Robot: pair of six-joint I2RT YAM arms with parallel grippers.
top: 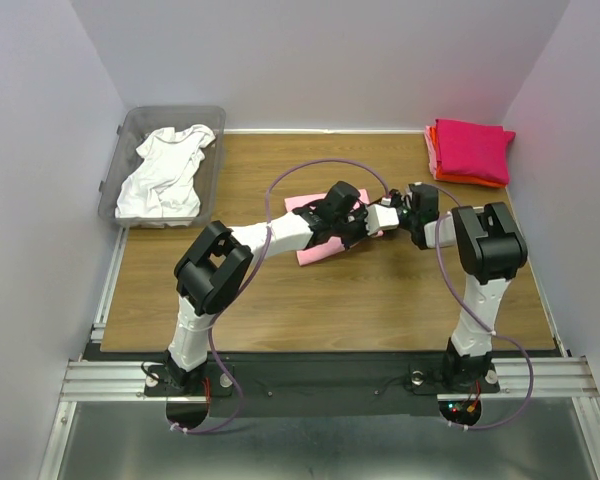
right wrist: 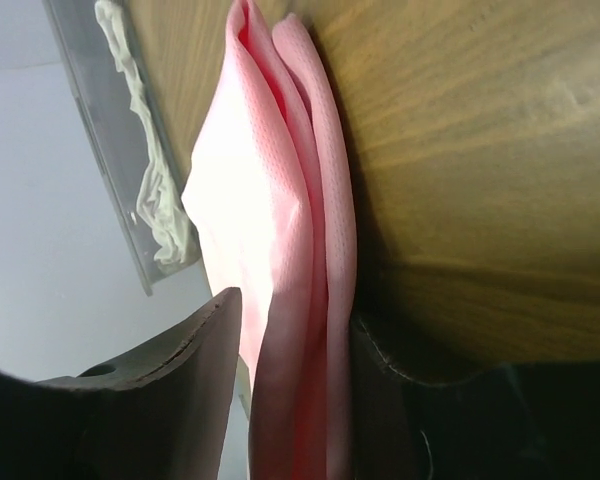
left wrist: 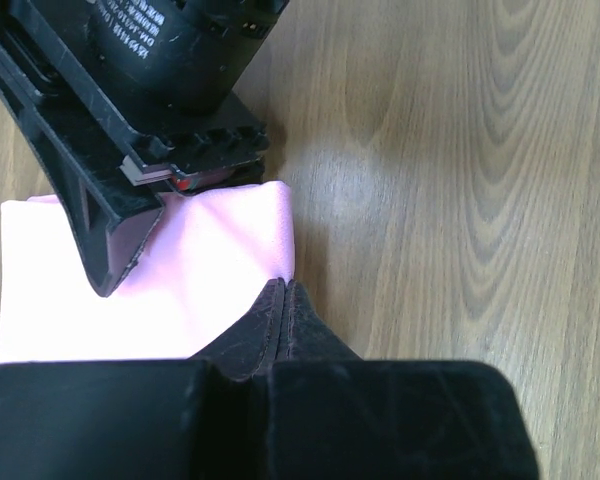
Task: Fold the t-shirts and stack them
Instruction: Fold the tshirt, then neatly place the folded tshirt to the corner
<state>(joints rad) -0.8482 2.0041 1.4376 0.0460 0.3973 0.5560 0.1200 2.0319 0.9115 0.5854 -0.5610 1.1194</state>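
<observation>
A folded light pink t-shirt (top: 315,250) (left wrist: 200,290) lies mid-table. My left gripper (top: 352,218) (left wrist: 283,285) is shut, with its tips above the shirt's right edge and nothing between them. From the right, my right gripper (top: 385,215) (right wrist: 295,310) straddles the shirt's folded edge (right wrist: 300,280). One finger lies under the fabric against the table. The other finger (right wrist: 195,350) stands a small gap away from the cloth. Folded magenta, orange and salmon t-shirts (top: 470,150) are stacked at the back right. A crumpled white t-shirt (top: 165,175) lies in the bin.
The clear grey plastic bin (top: 212,115) stands at the back left corner. White walls enclose the table on three sides. The two arms meet over the table's middle, wrists close together, with purple cables looping above them.
</observation>
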